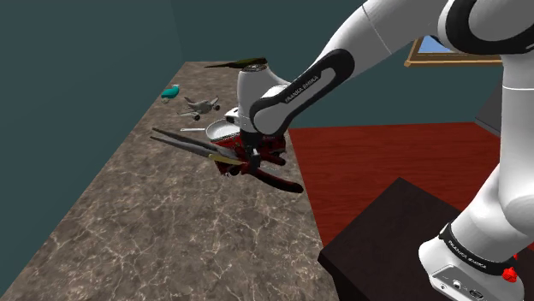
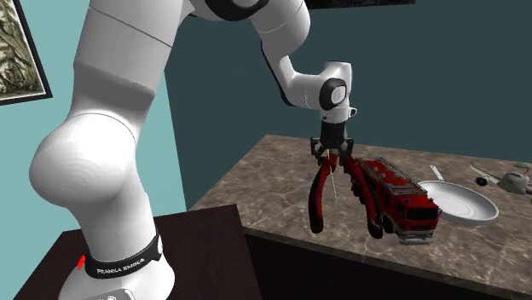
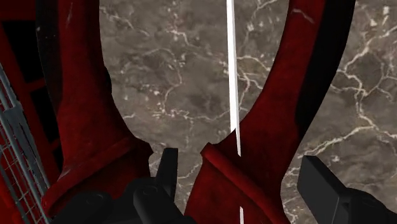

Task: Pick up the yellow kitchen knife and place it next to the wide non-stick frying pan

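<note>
ARM OVER THE PLIERS: The white Franka arm (image 1: 376, 38) bends down over a brown marbled counter (image 1: 128, 222). Its black gripper (image 2: 331, 153) is low above the pivot end of a pair of red-handled pliers (image 2: 317, 200), whose handles point toward the counter's near edge in the second exterior view. The fingers (image 3: 324, 188) stand spread wide on either side of the pliers, clasping nothing. The kitchen knife (image 3: 233, 76) shows in the wrist view as a thin white blade seen edge-on. It lies between the two red handles and runs back under the gripper; whether it touches either handle cannot be told. A red toy fire truck (image 2: 401, 200) stands just to the second exterior view's right of the pliers, in front of a white frying pan (image 2: 465, 209). Beyond the pan sits a grey toy aeroplane (image 2: 511, 181). In the shoulder view a small teal object (image 1: 171, 91) lies at the counter's far end.
</note>
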